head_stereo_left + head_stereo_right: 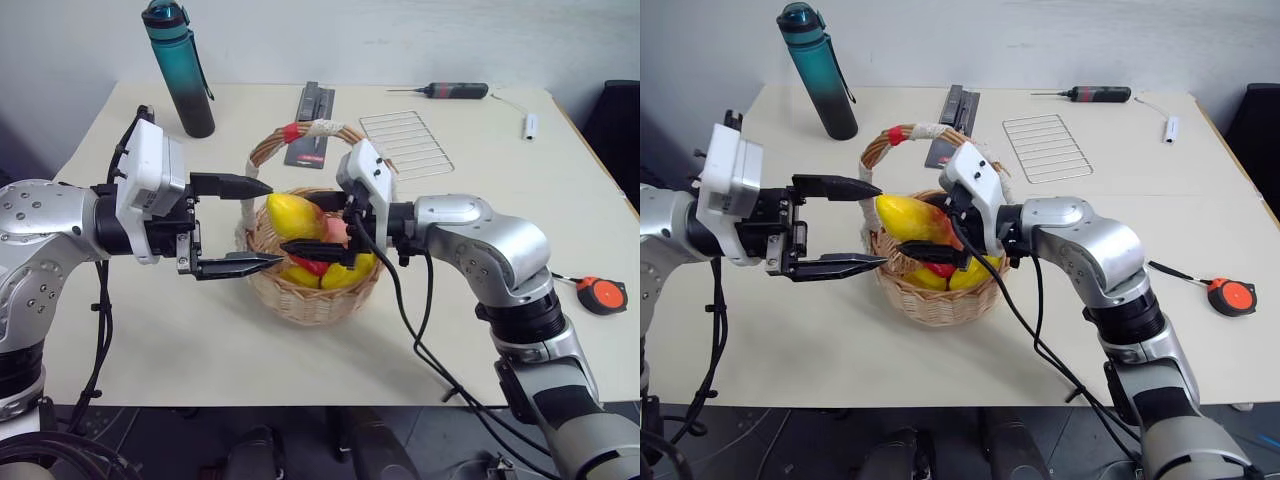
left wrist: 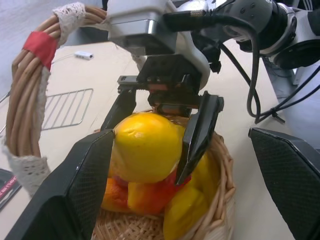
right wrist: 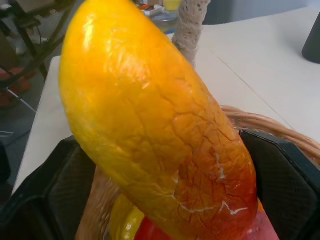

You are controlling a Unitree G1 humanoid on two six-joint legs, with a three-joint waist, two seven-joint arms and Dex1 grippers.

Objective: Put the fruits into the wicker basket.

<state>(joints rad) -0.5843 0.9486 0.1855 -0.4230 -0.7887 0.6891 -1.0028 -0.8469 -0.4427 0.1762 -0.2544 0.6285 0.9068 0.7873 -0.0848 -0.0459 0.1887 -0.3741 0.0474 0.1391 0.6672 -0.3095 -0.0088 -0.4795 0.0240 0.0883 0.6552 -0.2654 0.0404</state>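
Glossy, elongated yellow-orange mango (image 1: 287,214) sits between the right tool's (image 1: 312,222) spread fingers above the round woven wicker basket (image 1: 312,296); left tool (image 1: 262,224) gapes empty beside.

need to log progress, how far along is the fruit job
Nearly finished, it seems. Done: several yellow and red fruits already sit in the wicker basket. In hand: the mango lies lengthwise above that pile, between the fingers of the right gripper; whether they have let go is unclear. The left gripper is open and empty beside the basket. Left: I see no fruit out on the table.
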